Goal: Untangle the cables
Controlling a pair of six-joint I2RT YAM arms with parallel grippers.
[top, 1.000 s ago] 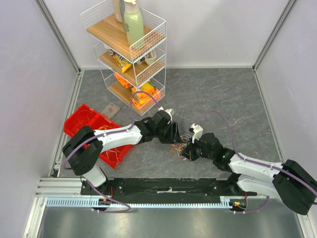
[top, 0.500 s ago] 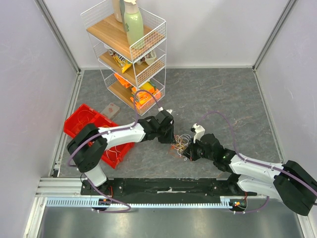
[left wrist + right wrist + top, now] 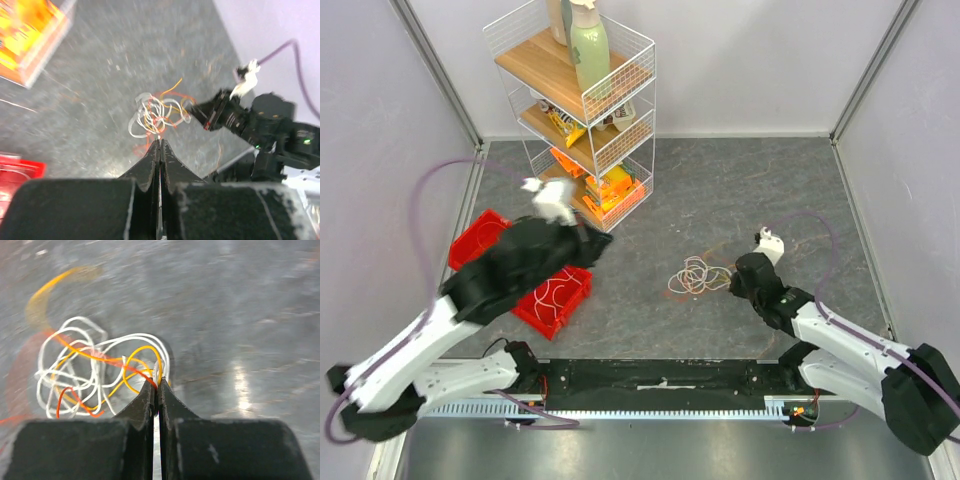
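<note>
cables (image 3: 698, 277) lie in one loose bundle on the grey table (image 3: 770, 200), orange, yellow and white strands looped through each other, nothing separated yet. the right gripper (image 3: 733, 281) sits at the bundle's right edge. in its wrist view the fingers are pressed together, and a white loop seems to be nipped right at their tips. the left gripper (image 3: 159, 147) is high up and well apart from the bundle, over by the red bin (image 3: 555, 300). its fingers are closed flat against each other, and no strand shows between them.

the main worry is that only one side has a hold. if the right arm pulls now, nothing pins the other end, so the whole bundle would likely slide along the table as a lump instead of opening. a hard tug on that single loop could also cinch the crossings tighter. the hold is at the very fingertips on a thin wire, so it could slip out. and if the left gripper comes down with its fingers closed, it would only shove the strands aside rather than take one.
</note>
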